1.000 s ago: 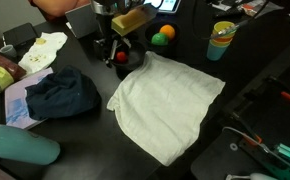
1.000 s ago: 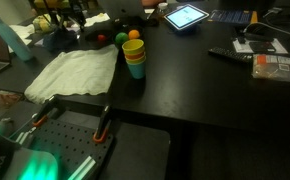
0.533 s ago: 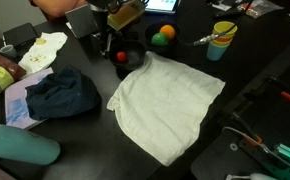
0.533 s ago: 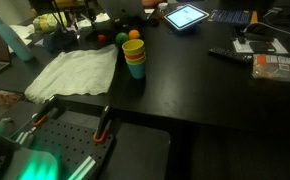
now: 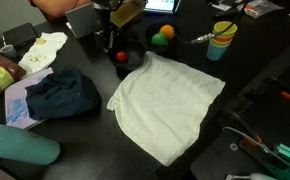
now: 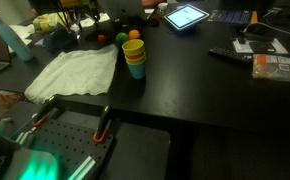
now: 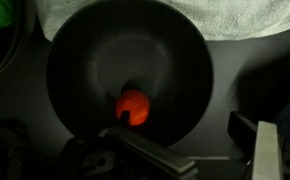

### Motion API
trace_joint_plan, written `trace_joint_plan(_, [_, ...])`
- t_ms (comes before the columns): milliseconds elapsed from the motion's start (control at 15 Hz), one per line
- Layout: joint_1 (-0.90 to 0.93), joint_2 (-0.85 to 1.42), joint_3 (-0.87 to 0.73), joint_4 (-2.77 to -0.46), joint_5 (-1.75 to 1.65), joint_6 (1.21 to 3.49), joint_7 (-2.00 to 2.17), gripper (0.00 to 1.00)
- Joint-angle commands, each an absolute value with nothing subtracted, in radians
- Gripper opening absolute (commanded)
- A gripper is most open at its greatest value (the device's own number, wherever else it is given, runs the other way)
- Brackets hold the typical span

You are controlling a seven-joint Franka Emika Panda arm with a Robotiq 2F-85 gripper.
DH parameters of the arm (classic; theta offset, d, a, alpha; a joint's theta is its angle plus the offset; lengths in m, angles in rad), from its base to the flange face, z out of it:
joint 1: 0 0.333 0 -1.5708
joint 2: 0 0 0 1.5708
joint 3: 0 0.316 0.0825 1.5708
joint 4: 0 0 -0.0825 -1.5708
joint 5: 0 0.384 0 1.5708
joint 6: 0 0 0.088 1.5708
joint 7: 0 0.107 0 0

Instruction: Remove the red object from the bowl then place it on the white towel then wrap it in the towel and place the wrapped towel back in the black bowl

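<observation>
The red object [image 7: 133,108] lies low in the black bowl [image 7: 95,60]; in an exterior view this red object [image 5: 121,57] shows at the towel's far corner. My gripper [image 7: 198,140] hangs open at the bowl's rim with nothing between its jaws, one finger [image 7: 150,155] crossing just below the red object and the other [image 7: 247,128] off to the right. In an exterior view the gripper [image 5: 113,40] stands at the bowl's edge. The white towel [image 5: 165,105] lies spread flat beside the bowl, and its edge [image 7: 185,15] shows in the wrist view.
An orange ball [image 5: 167,32] and a green ball [image 5: 158,41] sit behind the towel. A stack of cups [image 5: 222,40] stands at the back. A dark blue cloth [image 5: 60,92] and a white-and-yellow cloth [image 5: 42,50] lie to one side. Cups [image 6: 134,55] stand by the towel [image 6: 80,70].
The arm's wrist has shifted a little toward the top of the exterior view. The jaws stayed open and the red object stayed in the bowl.
</observation>
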State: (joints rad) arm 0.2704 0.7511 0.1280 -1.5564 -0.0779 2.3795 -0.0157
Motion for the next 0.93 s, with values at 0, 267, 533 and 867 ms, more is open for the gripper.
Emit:
trace_joint_plan(0, [0.258, 0.748, 0.129, -1.584, -0.074, 2.406, -0.012, 1.0])
trace_joint_plan(267, [0.244, 0.77, 0.123, -1.593, -0.078, 2.458, -0.022, 1.0])
trace_joint_plan(533, [0.229, 0.809, 0.132, -1.597, -0.069, 2.519, -0.029, 1.0])
trace_joint_plan(867, [0.235, 0.888, 0.123, -1.565, -0.082, 2.618, -0.031, 1.0])
